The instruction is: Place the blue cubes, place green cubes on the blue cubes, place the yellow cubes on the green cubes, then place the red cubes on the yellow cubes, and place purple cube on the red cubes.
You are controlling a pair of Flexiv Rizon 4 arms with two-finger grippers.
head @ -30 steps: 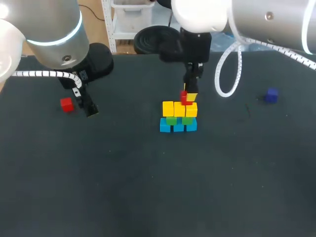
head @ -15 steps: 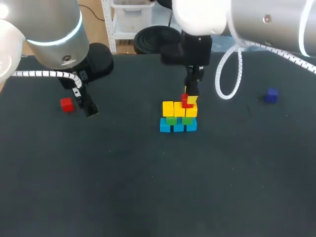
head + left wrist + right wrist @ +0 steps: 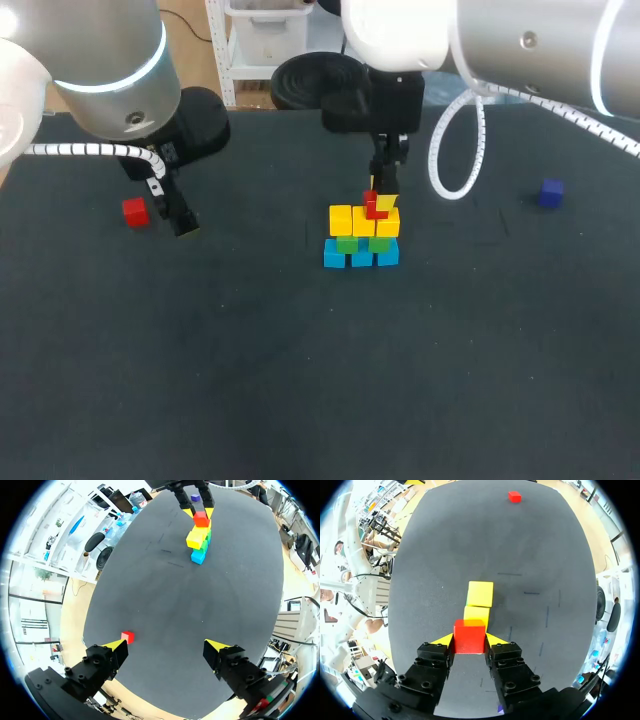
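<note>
Fingers [image 3: 495, 641] of my right claw [image 3: 469, 640] are pressing on a red cube [image 3: 469, 633] from both sides, so that claw is clamped on it. I'm holding it right at the top of the stack, over the right-hand end of the yellow cubes [image 3: 352, 220]. Whether its underside is touching them, I can't tell. There are three in that yellow row. Beneath them the green cubes [image 3: 347, 243] are peeking out, two of them, and the blue cubes [image 3: 360, 259] are forming the bottom row, three side by side on the dark table [image 3: 300, 380]. My right arm is hanging over the far side of the stack, claw pointing down onto it. Over on the other side, my left claw [image 3: 165, 646] is hanging well above the table with its fingers spread wide apart, gripping nothing at all. A second red cube [image 3: 127, 637] is lying on the table below that claw, not touching it, and well apart from the stack. The purple cube [image 3: 550, 193] is sitting alone, far out on my right side of the table, well away from the stack and from both claws.
</note>
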